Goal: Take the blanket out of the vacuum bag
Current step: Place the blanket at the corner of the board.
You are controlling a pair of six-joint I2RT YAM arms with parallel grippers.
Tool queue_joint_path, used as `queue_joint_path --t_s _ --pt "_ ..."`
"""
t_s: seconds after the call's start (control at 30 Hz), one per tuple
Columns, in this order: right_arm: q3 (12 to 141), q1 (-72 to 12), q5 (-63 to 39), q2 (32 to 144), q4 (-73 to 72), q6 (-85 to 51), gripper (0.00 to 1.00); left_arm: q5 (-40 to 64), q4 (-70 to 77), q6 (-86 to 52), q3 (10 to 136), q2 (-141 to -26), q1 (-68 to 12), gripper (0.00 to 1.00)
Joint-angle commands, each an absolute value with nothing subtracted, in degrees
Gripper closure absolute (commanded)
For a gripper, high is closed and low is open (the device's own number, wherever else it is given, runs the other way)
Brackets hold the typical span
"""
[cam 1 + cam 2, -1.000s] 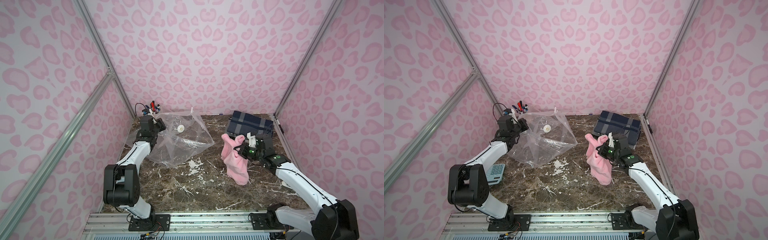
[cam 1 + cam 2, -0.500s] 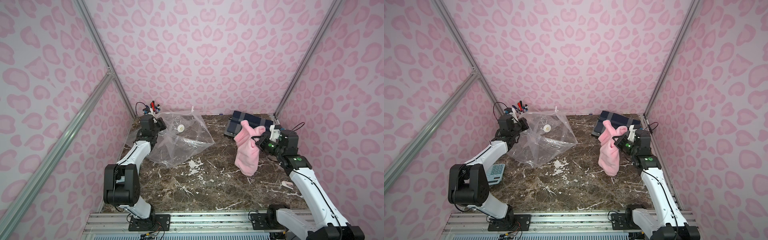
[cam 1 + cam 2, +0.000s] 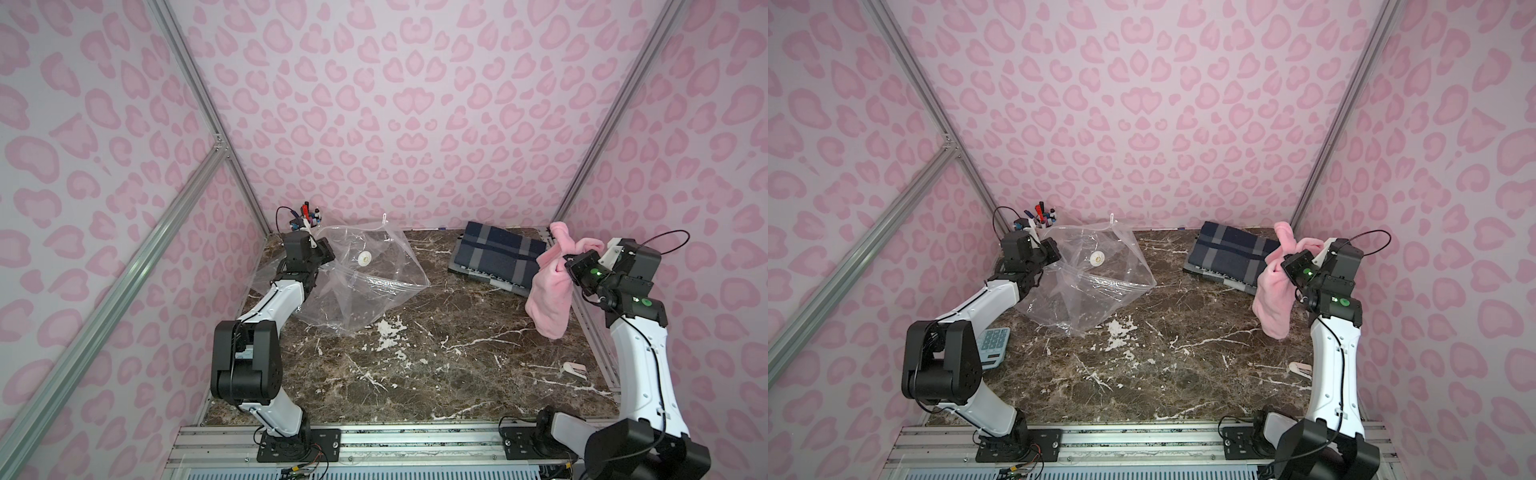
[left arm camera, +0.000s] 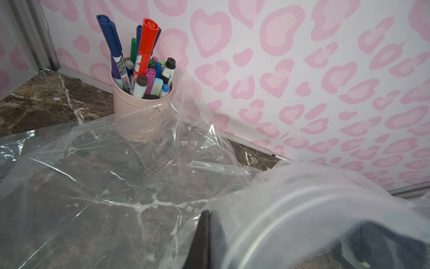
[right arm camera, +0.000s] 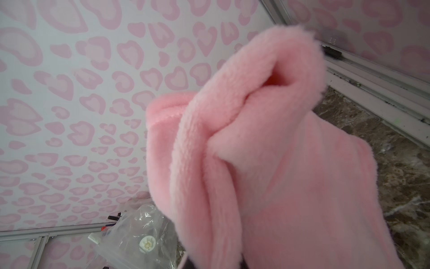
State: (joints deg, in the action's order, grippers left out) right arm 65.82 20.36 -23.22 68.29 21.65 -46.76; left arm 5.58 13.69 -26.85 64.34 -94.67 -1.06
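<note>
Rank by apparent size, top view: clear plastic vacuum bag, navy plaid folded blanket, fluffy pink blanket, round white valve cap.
Clear plastic vacuum bag
Navy plaid blanket, fluffy pink blanket: alike; pink hangs nearer camera
Round white valve cap

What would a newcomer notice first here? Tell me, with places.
The pink blanket hangs from the right gripper at the table's right edge. At the back left, the vacuum bag lies crumpled and empty, one edge pinched by the left gripper.

Both top views look down from high in front over the whole table (image 3: 436, 374); both close wrist cameras catch the vacuum bag (image 4: 93, 186).
</note>
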Motion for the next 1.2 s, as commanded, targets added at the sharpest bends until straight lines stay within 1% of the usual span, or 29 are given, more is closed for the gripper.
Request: queue_joint_path --t_s 0.0,0.1,0.2,0.53,0.8,1.0,1.17 --pt "68.53 21.74 -22.02 72.1 16.73 -45.62 1.0 6.8 15.38 -26.56 65.1 -94.75 -1.13 0.96" --pt "71.59 22.86 -22.59 76.53 15.53 -45.09 1.0 7.55 15.04 -25.72 65.64 -95.01 -1.29 0.96" --pt "73.71 24.54 -25.52 80.16 14.06 -44.39 1.0 8.2 15.2 -25.11 65.74 -95.38 -1.56 0.96" --pt "77.52 26.88 -26.73 86.69 11.7 -42.63 1.0 10.11 14.71 -23.06 65.61 -94.78 -2.11 0.96" --pt "84.08 26.98 -24.52 92.79 11.07 -42.01 1.0 9.34 12.24 -21.02 66.48 -93.6 -2.11 0.96" --pt "89.45 26.68 -26.48 99.19 12.13 -41.57 1.0 9.4 11.62 -20.92 67.18 -94.21 -2.2 0.96" --pt "89.91 25.44 -26.02 101.13 11.27 -41.57 1.0 9.05 11.62 -20.99 66.98 -94.57 -2.2 0.96"
